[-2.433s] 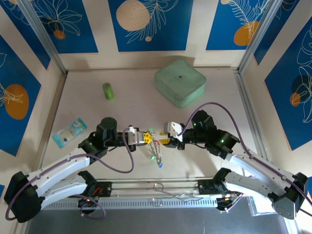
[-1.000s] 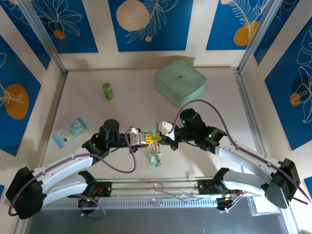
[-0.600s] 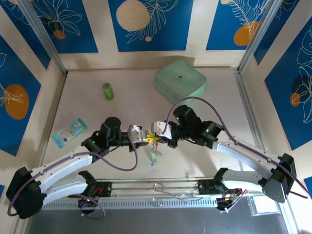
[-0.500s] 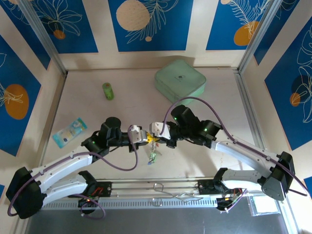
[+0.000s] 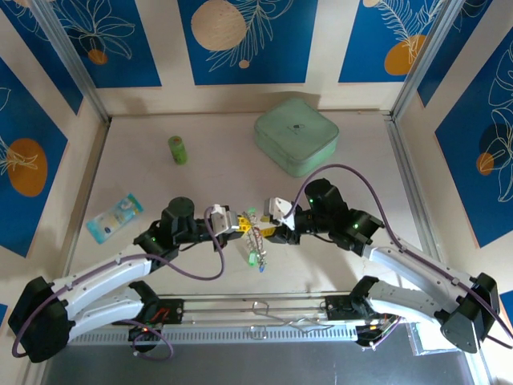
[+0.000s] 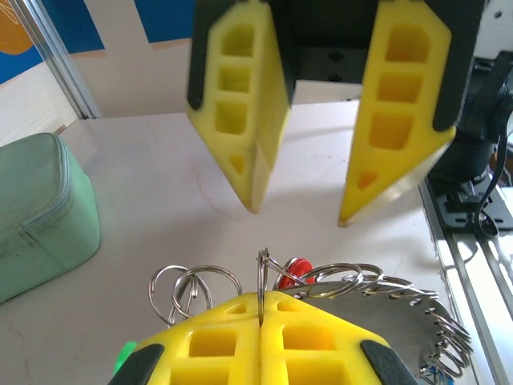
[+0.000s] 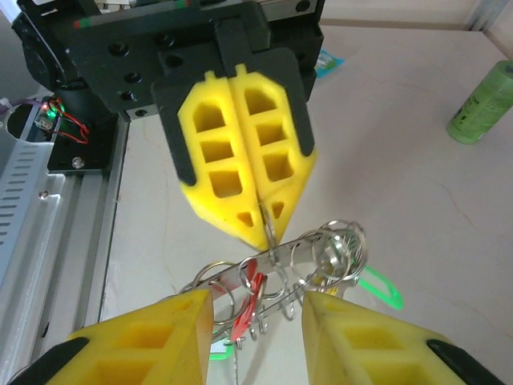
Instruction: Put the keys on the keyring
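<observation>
Well, green box [image 5: 309,148] logo unreadable.

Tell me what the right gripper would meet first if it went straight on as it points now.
Most likely the keys, whose wire loops hang from the shut left gripper, straight ahead of the open right gripper. Depth is uncertain.

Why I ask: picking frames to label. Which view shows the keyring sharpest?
Left wrist: keyring crisp and evenly lit, partly behind the left end effector. Right wrist: the rings glint, the left end effector looks slightly soft. Top external: in focus, but the keyring is tiny.
</observation>
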Tool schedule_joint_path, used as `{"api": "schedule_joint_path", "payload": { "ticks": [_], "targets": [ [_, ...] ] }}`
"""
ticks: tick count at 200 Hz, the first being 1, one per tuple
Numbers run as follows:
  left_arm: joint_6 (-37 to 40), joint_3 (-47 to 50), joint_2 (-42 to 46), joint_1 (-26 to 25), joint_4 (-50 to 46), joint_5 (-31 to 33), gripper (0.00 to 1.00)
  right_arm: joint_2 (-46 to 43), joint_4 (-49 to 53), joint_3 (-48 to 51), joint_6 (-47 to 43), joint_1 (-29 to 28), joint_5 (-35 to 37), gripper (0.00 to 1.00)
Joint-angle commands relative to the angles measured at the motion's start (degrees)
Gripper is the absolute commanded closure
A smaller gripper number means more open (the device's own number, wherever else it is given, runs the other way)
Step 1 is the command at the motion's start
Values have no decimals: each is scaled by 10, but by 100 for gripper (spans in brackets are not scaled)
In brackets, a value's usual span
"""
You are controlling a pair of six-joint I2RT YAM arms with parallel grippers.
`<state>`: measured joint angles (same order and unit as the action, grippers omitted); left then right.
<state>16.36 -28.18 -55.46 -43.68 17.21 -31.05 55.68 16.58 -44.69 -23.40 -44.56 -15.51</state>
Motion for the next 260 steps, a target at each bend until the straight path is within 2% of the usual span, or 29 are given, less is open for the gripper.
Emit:
{"api": "schedule_joint_path", "payload": {
  "ticks": [1, 62, 98, 157, 206, 214, 228, 240, 253, 260],
  "targets": [
    [-36, 13, 8, -3, 78, -21, 100, -10, -35, 13, 30, -1, -21, 64],
    [-12, 24, 3, -3, 99, -40, 100, 27, -42, -10, 49, 10, -83, 70],
    [-3, 20, 1, -4, 95, -55, 100, 50, -39, -28, 46, 9, -84, 73],
    [4, 17, -1, -4, 95, -65, 100, 55, -39, -30, 43, 8, -86, 89],
    [0, 12, 0, -4, 102, -71, 100, 67, -13, -43, 27, 5, -80, 87],
    [-2, 12, 0, -4, 104, -72, 100, 69, -11, -44, 23, 4, -79, 90],
    [-3, 12, 1, -4, 105, -68, 100, 69, -2, -52, 16, 4, -78, 100],
    [-5, 11, 2, -4, 98, -51, 100, 69, 14, -60, 6, 4, -72, 100],
    [-1, 3, 5, -4, 71, -25, 84, 69, 39, -72, -12, 2, -58, 100],
    [8, -3, 6, -4, 44, -16, 82, 69, 54, -79, -22, 1, -53, 100]
  ]
}}
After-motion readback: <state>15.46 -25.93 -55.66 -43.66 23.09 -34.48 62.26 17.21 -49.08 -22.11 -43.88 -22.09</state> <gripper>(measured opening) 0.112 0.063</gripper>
